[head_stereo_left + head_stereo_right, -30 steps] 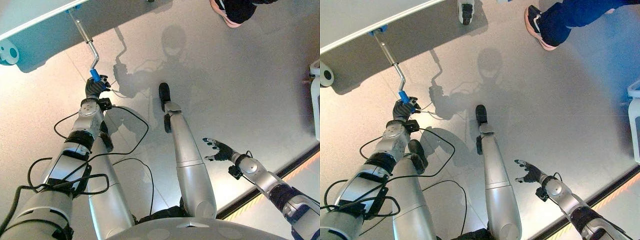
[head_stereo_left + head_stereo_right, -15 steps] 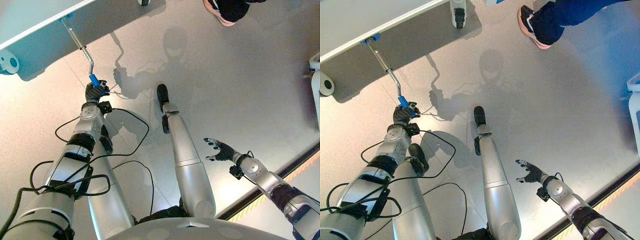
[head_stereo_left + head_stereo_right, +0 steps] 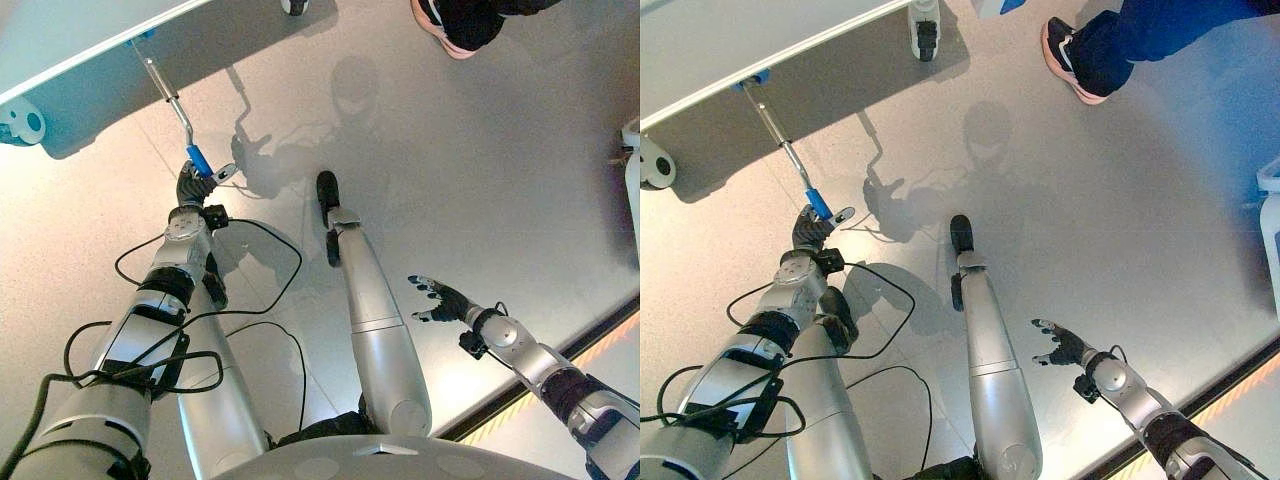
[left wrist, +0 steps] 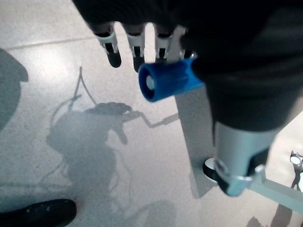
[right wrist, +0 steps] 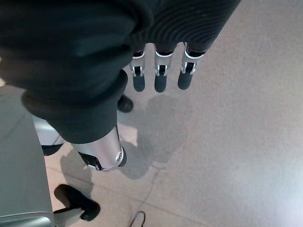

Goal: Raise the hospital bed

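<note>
The hospital bed's pale frame (image 3: 70, 45) runs across the upper left. From it a metal crank rod (image 3: 170, 90) slants down to a blue handle (image 3: 198, 160). My left hand (image 3: 192, 186) sits at the lower end of that handle. In the left wrist view its fingers (image 4: 137, 49) are straight beside the blue handle (image 4: 165, 81), and the thumb sticks out to the side. My right hand (image 3: 441, 299) hovers over bare floor at the lower right. Its fingers (image 5: 159, 75) are straight and hold nothing.
A person's dark leg and pink-soled shoe (image 3: 1072, 62) stand at the top right. A bed caster (image 3: 925, 22) shows at the top and a round bed fitting (image 3: 25, 122) at the far left. A white unit (image 3: 632, 190) is at the right edge. A dark floor strip (image 3: 545, 375) crosses the lower right.
The crank has turned, so rod and handle now lie more in one line. More of the blue handle shows above my left hand, whose thumb now sticks out. The right hand has stayed put.
</note>
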`<state>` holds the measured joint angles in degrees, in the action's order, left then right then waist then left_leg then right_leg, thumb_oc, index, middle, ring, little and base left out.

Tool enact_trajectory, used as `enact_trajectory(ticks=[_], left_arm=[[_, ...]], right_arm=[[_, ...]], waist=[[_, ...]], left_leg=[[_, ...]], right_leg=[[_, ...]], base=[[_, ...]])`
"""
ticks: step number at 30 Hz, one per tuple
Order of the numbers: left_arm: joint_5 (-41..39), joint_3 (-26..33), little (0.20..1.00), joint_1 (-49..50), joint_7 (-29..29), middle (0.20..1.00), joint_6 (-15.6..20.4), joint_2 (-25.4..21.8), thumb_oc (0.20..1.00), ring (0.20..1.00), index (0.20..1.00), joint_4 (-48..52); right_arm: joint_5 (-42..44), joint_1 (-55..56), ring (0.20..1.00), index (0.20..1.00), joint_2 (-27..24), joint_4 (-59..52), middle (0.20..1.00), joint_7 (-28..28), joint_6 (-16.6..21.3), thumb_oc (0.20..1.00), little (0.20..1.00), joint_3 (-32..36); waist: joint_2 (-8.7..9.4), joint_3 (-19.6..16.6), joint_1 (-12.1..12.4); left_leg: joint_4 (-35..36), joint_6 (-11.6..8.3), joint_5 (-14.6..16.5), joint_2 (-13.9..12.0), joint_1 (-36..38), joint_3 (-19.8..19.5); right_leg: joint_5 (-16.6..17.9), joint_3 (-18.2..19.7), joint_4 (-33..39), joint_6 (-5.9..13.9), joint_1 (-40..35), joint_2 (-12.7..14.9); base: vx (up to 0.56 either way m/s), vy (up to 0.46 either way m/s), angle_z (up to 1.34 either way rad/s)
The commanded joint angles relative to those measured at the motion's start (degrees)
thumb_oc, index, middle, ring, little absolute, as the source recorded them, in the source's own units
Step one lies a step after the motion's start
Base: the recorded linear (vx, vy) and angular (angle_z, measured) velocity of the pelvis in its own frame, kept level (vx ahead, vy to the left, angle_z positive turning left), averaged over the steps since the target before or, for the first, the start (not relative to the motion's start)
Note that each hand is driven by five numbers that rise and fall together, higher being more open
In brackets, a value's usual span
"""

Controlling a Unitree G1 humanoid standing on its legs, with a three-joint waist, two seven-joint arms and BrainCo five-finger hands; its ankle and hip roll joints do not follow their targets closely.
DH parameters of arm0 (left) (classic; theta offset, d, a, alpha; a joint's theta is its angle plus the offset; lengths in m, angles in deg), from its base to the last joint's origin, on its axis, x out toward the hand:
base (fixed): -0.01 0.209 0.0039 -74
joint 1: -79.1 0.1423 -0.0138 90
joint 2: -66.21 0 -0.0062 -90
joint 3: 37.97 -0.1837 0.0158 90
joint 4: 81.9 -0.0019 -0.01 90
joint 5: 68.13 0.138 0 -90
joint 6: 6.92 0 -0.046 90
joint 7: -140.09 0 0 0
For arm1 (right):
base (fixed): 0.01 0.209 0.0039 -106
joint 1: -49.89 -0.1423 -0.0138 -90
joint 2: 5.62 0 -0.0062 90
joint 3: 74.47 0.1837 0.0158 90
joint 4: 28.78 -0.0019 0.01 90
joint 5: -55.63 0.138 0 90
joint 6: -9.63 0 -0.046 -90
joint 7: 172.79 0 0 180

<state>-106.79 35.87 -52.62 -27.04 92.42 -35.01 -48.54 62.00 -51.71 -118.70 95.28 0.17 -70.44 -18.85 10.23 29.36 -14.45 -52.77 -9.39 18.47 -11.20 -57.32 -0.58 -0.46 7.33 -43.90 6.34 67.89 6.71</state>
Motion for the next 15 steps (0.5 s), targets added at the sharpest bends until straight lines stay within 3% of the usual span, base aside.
enact_trajectory(ticks=[1, 7, 10, 11, 12, 13, 14, 15], left_arm=[[4.16, -0.78, 1.000, 2.61, -0.85, 1.000, 1.36, -3.15, 1.000, 1.000, 1.000, 0.38], [6.70, -0.94, 1.000, 7.50, -2.41, 1.000, 0.38, -2.34, 1.000, 1.000, 1.000, 0.86], [11.37, -2.05, 1.000, 12.36, -4.08, 1.000, -0.66, -2.03, 1.000, 1.000, 1.000, 1.44], [12.73, -1.60, 1.000, 14.09, -5.08, 1.000, -1.21, -1.10, 1.000, 1.000, 1.000, 0.07], [12.72, -1.70, 1.000, 15.28, -5.10, 1.000, -1.19, -0.92, 1.000, 1.000, 1.000, 0.03], [14.11, -1.66, 1.000, 16.31, -5.66, 1.000, -1.44, -0.28, 1.000, 1.000, 1.000, -0.62], [14.85, -1.54, 1.000, 18.17, -6.01, 1.000, -1.46, 0.12, 1.000, 1.000, 1.000, 0.11], [14.85, -1.55, 1.000, 18.22, -6.00, 1.000, -1.46, 0.13, 1.000, 1.000, 1.000, 0.13]], right_arm=[[1.69, 3.15, 1.000, 1.000, -0.82, -0.65, 1.000, 0.11, 0.72, 1.000, 1.000, -1.73], [1.40, 3.63, 1.000, 1.000, -0.12, 0.88, 1.000, 0.22, 0.29, 1.000, 1.000, -0.65], [0.82, 3.60, 1.000, 1.000, 1.24, 2.60, 1.000, 0.48, 0.12, 1.000, 1.000, 0.29], [0.21, 2.07, 1.000, 1.000, 2.60, 4.81, 1.000, 0.64, -0.07, 1.000, 1.000, 1.43], [0.22, 2.97, 1.000, 1.000, 2.58, 4.84, 1.000, 0.65, -0.05, 1.000, 1.000, 0.85], [-0.34, 1.26, 1.000, 1.000, 3.41, 6.48, 1.000, 0.97, -0.04, 1.000, 1.000, 1.61], [-0.66, 0.69, 1.000, 1.000, 3.27, 7.10, 1.000, 1.16, -0.34, 1.000, 1.000, 2.37], [-0.67, 0.74, 1.000, 1.000, 3.26, 7.09, 1.000, 1.16, -0.34, 1.000, 1.000, 2.36]], waist=[[6.56, 0.43, 2.06], [5.09, 0.43, 3.17], [3.02, 0.43, 4.46], [1.17, 0.43, 5.38], [1.08, 0.43, 5.52], [-0.19, 0.43, 6.21], [-1.45, 0.43, 6.93], [-1.49, 0.43, 6.94]], left_leg=[[4.06, 0.56, -10.79, 1.43, -0.47, -1.05], [6.64, 0.13, -11.98, 1.18, 3.22, -1.20], [9.68, 0.38, -12.00, 0.89, 7.94, -0.93], [14.42, 0.58, -14.13, 1.23, 10.81, -0.11], [13.73, 0.44, -12.13, 0.92, 12.72, -0.23], [17.23, 0.50, -14.21, 1.23, 14.20, 0.27], [19.04, 0.59, -14.17, 1.50, 16.63, 0.38], [19.12, 0.59, -14.19, 1.47, 16.72, 0.36]], right_leg=[[1.23, 4.86, 0.25, 4.80, 0.39, 5.16], [-0.03, 3.52, -0.47, 4.32, -3.20, 6.18], [-1.12, 2.28, 0.31, 4.17, -7.52, 7.16], [0.52, 1.55, 3.82, 3.87, -10.21, 7.98], [-1.65, 1.21, 2.76, 4.02, -12.02, 7.94], [0.03, 0.65, 5.59, 3.88, -13.31, 8.44], [-0.19, 0.12, 6.74, 3.82, -15.53, 8.73], [-0.17, 0.06, 6.82, 3.81, -15.65, 8.72]], base=[[0.00, -0.024, 0.04], [0.00, -0.055, 0.07], [-0.02, -0.034, 0.14], [0.01, -0.005, 0.10], [-0.08, -0.016, 0.09], [0.00, 0.000, 0.00], [-0.07, -0.009, -0.02], [0.03, 0.031, -0.01]])
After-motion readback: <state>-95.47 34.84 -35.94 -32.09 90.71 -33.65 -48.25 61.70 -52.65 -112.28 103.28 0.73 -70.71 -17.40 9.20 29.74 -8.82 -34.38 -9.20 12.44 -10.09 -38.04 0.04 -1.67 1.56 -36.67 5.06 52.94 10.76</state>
